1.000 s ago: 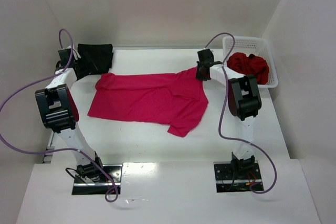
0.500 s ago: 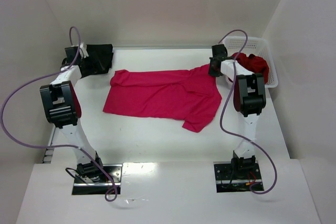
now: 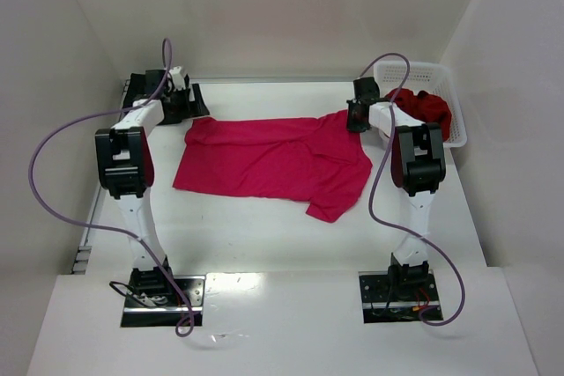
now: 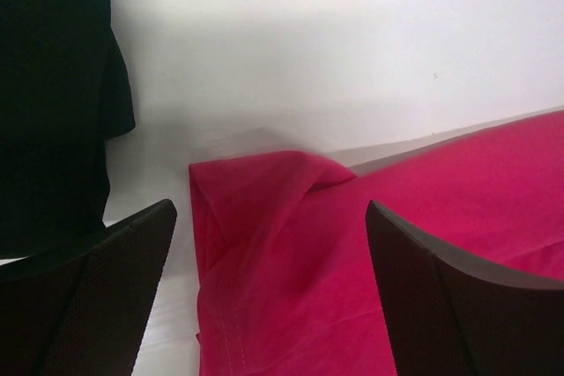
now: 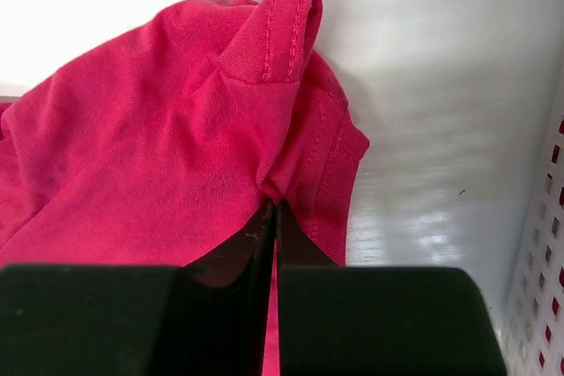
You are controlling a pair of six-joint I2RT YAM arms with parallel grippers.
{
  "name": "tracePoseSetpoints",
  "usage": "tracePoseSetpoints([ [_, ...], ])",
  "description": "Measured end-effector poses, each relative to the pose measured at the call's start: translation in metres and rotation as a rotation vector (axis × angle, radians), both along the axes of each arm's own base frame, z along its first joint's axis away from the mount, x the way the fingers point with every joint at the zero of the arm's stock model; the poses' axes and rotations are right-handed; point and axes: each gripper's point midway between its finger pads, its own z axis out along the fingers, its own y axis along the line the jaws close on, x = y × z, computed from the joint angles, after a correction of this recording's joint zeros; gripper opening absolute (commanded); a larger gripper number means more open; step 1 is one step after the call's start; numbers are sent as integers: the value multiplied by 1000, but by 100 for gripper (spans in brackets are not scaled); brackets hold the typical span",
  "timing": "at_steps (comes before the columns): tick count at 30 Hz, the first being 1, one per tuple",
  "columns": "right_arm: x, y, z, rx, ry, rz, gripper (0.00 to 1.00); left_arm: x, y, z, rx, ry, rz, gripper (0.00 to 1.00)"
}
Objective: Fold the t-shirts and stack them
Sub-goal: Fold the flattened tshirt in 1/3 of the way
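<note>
My right end effector (image 5: 274,210) is clamped on the pink shirt (image 3: 269,160) edge, guessing to tug it flat. My left end effector (image 4: 269,217) sits apart over the opposite corner.

- In the left wrist view, the black t-shirt (image 4: 53,85) runs off the frame at 9 and 12 o'clock, so we cannot see its outline.
- There too, the crimson-pink t-shirt (image 4: 370,253) is cut off at 3 and 6 o'clock, and the left gripper (image 4: 269,207) shows only the tips of its wide-apart jaws.
- From above, the left arm (image 3: 145,116) covers much of the black t-shirt at 11 o'clock on the surface (image 3: 264,226).
- The right arm (image 3: 414,160) hides part of the darker red t-shirts (image 3: 432,110) in the basket (image 3: 414,65), and we cannot count them.
- In the right wrist view, the basket is a sliver at 3 o'clock, and the closed jaws of the right gripper (image 5: 275,209) hide the pinched cloth.
</note>
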Motion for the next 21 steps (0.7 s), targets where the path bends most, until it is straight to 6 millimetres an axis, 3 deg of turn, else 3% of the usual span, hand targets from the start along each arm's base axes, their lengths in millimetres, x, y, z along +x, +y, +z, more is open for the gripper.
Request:
tracePoseSetpoints([
  [8, 0, -1, 0, -4, 0, 1, 7, -7, 6, -22, 11, 69, 31, 86],
  [11, 0, -1, 0, -4, -1, 2, 7, -7, 6, -22, 6, 68, 33, 79],
  [17, 0, 0, 0, -6, 0, 4, 7, -3, -2, -25, -56, 68, 45, 76],
  [21, 0, -1, -1, -6, 0, 4, 7, 1, -5, -30, -105, 77, 86, 66],
])
